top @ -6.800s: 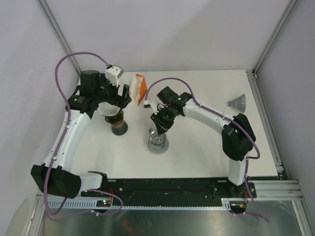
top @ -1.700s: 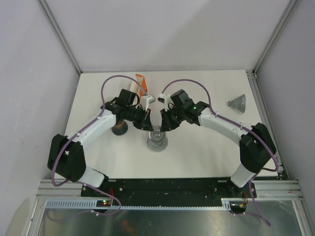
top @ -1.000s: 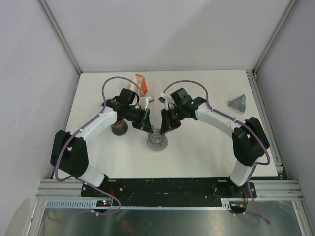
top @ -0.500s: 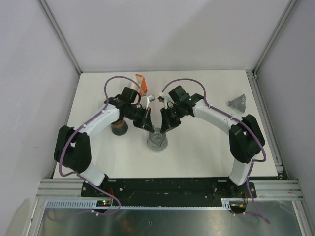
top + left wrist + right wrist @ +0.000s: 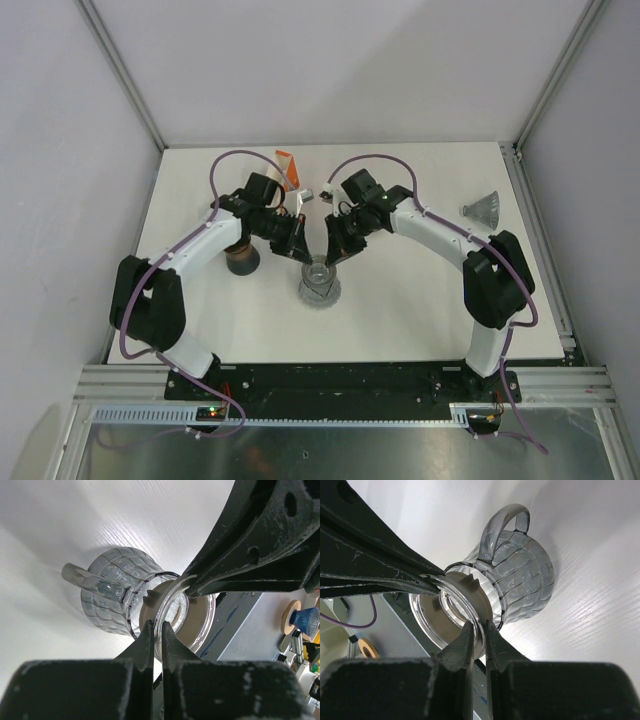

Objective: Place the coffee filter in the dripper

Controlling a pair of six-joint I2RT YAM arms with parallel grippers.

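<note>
The clear ribbed glass dripper (image 5: 320,280) with a handle sits mid-table, its round flange turned up toward the cameras. My left gripper (image 5: 303,255) is shut on the flange's left edge. In the left wrist view that gripper (image 5: 156,625) pinches the rim of the dripper (image 5: 115,587). My right gripper (image 5: 331,255) is shut on the opposite edge. In the right wrist view that gripper (image 5: 479,625) also nips the rim of the dripper (image 5: 520,580). A grey cone (image 5: 482,208) that looks like the coffee filter lies far right, away from both grippers.
A brown round vessel (image 5: 242,259) stands partly under the left arm. An orange and white packet (image 5: 288,170) stands at the back behind the two wrists. The table's right edge rail (image 5: 540,250) runs close to the grey cone.
Both grippers have closed in on the dripper from either side and keep their pinch on its flange. Over the last second the wrists have drawn slightly toward the back. The dripper has barely shifted.
</note>
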